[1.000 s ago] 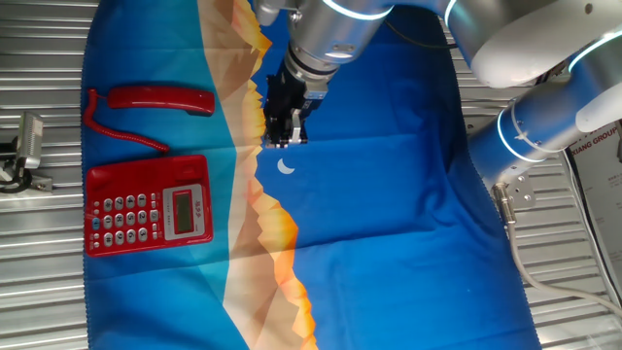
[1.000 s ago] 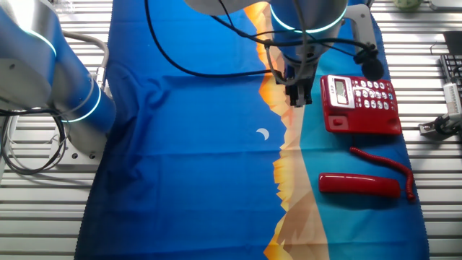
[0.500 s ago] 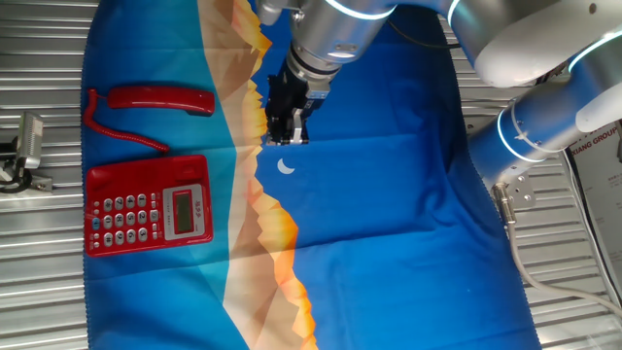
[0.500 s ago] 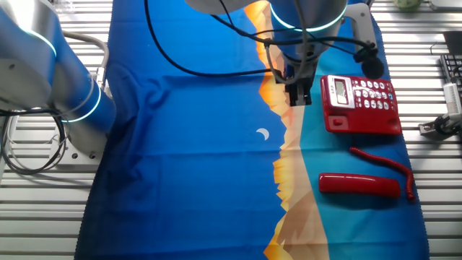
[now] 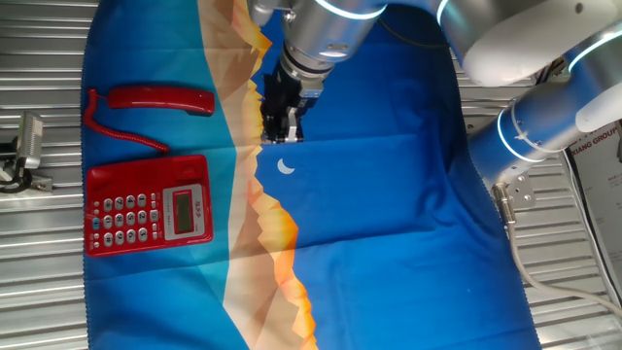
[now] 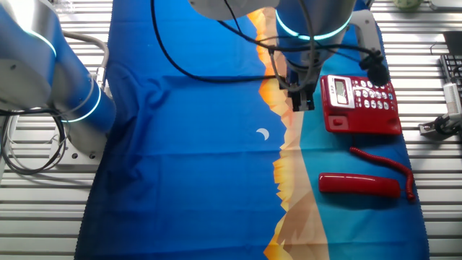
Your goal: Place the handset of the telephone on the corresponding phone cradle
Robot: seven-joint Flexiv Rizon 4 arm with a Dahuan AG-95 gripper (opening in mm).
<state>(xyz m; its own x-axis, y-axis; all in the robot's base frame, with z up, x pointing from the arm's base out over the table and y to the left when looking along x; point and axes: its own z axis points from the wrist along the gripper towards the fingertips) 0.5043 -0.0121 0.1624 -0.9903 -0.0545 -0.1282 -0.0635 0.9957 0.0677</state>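
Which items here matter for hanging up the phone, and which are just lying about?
Belongs to the job:
- handset, lying on the cloth apart from the base
- phone cradle, on the red telephone base
- gripper, holding nothing

Just lying about:
- blue printed cloth covering the table
- metal clamp-like object at the table edge

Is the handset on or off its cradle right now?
Off. The handset lies flat on the cloth beside the telephone base, joined only by its cord.
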